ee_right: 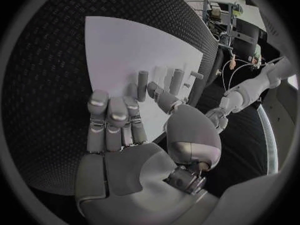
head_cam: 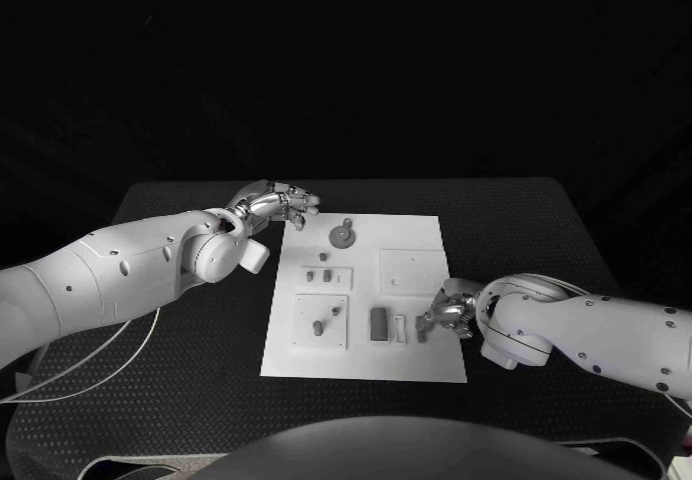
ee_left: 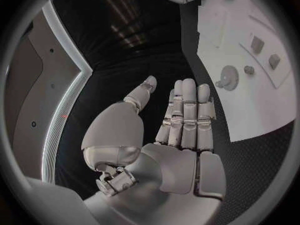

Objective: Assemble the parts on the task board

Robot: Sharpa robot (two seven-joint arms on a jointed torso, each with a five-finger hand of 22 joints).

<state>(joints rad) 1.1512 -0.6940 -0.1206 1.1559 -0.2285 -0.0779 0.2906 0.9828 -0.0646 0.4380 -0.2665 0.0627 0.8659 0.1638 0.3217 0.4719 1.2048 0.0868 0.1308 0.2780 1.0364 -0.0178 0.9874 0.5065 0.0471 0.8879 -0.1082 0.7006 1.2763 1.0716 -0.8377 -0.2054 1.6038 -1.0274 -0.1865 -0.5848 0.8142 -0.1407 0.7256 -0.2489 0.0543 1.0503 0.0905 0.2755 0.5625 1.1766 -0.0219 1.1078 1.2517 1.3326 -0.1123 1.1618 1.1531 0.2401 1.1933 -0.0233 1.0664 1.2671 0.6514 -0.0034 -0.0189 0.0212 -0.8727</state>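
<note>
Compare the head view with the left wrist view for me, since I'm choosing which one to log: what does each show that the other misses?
The head view alone takes in the whole task board with its near half: the dark bar and the parts by the right hand, which hangs over the board's right edge. The left wrist view alone shows the left hand's palm side: straight fingers, holding nothing, above black table beside the board. Both show the gear-shaped part and the two small blocks near it.
</note>
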